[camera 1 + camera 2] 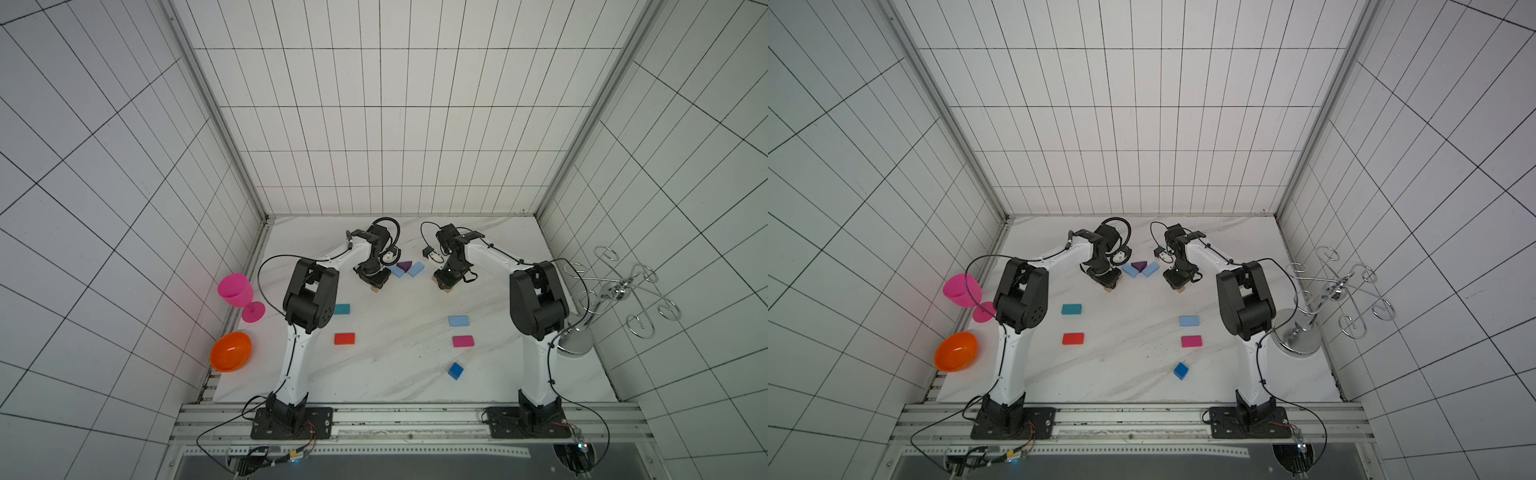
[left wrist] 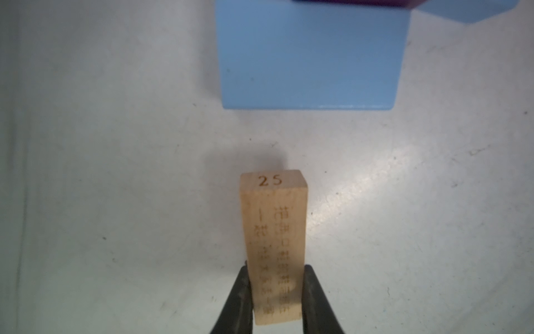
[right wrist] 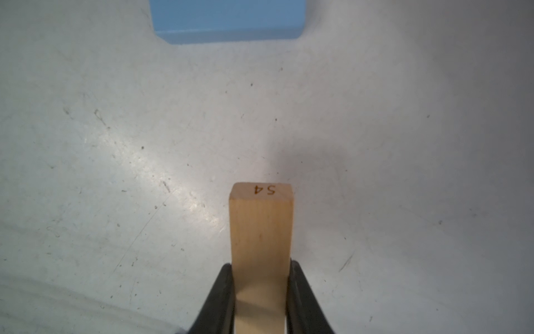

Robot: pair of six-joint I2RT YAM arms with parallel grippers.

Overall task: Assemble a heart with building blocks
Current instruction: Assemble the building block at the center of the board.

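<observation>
A purple triangle [image 1: 404, 264] lies at the far middle of the table between two light blue blocks [image 1: 397, 271] [image 1: 416, 269]. My left gripper [image 2: 276, 289] is shut on a tan block [image 2: 274, 245] marked 25, held just short of the left light blue block [image 2: 309, 57]. My right gripper [image 3: 260, 289] is shut on a tan block [image 3: 261, 231] marked 54, short of the right light blue block [image 3: 228, 20]. Loose on the table lie teal [image 1: 341, 309], red [image 1: 344, 338], light blue [image 1: 458, 320] and magenta [image 1: 463, 341] blocks and a blue cube [image 1: 456, 370].
A pink goblet [image 1: 237, 291] and an orange bowl [image 1: 230, 351] sit by the left wall. A chrome wire rack [image 1: 615, 291] stands on its round base at the right wall. Tiled walls close in the table on three sides.
</observation>
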